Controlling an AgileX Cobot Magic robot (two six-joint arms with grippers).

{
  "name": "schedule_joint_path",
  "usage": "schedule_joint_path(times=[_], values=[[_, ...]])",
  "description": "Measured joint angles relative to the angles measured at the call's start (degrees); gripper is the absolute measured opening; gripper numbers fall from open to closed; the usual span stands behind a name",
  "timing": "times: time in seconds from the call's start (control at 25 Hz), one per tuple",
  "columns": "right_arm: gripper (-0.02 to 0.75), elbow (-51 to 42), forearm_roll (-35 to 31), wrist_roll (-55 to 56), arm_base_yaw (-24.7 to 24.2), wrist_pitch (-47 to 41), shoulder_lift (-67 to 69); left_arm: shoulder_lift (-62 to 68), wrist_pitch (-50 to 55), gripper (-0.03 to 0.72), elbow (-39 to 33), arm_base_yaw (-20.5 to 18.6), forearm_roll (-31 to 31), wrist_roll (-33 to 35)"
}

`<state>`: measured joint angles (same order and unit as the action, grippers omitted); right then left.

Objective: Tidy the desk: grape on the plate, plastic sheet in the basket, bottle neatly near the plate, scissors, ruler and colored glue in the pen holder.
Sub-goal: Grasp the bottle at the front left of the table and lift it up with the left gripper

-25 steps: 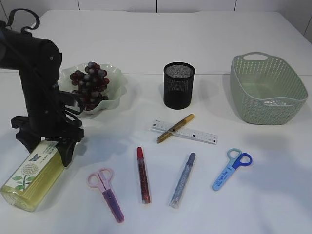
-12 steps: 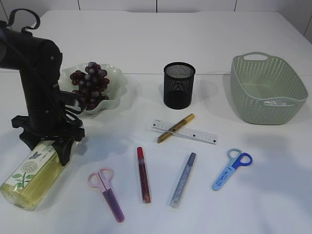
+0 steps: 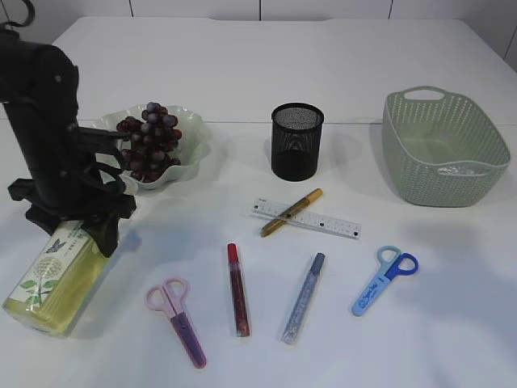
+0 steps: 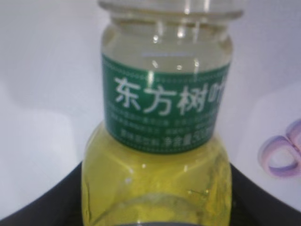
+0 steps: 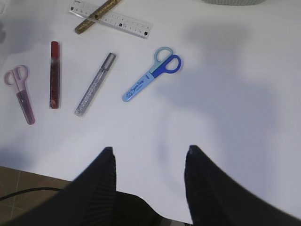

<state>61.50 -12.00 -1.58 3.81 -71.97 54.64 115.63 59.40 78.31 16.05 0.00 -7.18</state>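
My left gripper (image 3: 71, 230) is shut on the neck end of the yellow bottle (image 3: 50, 279), which lies slanted at the table's front left; the left wrist view shows the bottle (image 4: 162, 141) filling the space between the black fingers. Grapes (image 3: 149, 137) rest on the pale plate (image 3: 192, 158). A gold glue pen (image 3: 291, 212) lies across the ruler (image 3: 319, 220). Red glue (image 3: 237, 289), silver glue (image 3: 303, 297), pink scissors (image 3: 178, 319) and blue scissors (image 3: 384, 279) lie along the front. My right gripper (image 5: 149, 153) hangs open over bare table. I cannot make out the plastic sheet.
The black mesh pen holder (image 3: 296, 141) stands mid-table behind the ruler. A green basket (image 3: 444, 149) sits at the right. The table's front edge (image 5: 42, 174) runs just below the right gripper.
The left jaws have closed onto the bottle. The arm has risen a little, and the bottle has swung to a steeper slant.
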Motion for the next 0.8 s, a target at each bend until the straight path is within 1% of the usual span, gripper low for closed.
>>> schedule_joint_path(times=[0.32, 0.56, 0.8], values=[[0.385, 0.0, 0.0, 0.0, 0.0, 0.0, 0.0, -17.8, -10.3, 0.435, -14.3, -2.2, 0.0, -1.9], [0.385, 0.0, -0.4, 0.0, 0.0, 0.0, 0.0, -28.4, -27.4, 0.435, -24.9, -2.3, -0.3, -2.7], [0.385, 0.0, -1.8, 0.0, 0.0, 0.0, -0.3, -33.8, -43.0, 0.435, -36.0, -2.3, -0.3, -2.7]])
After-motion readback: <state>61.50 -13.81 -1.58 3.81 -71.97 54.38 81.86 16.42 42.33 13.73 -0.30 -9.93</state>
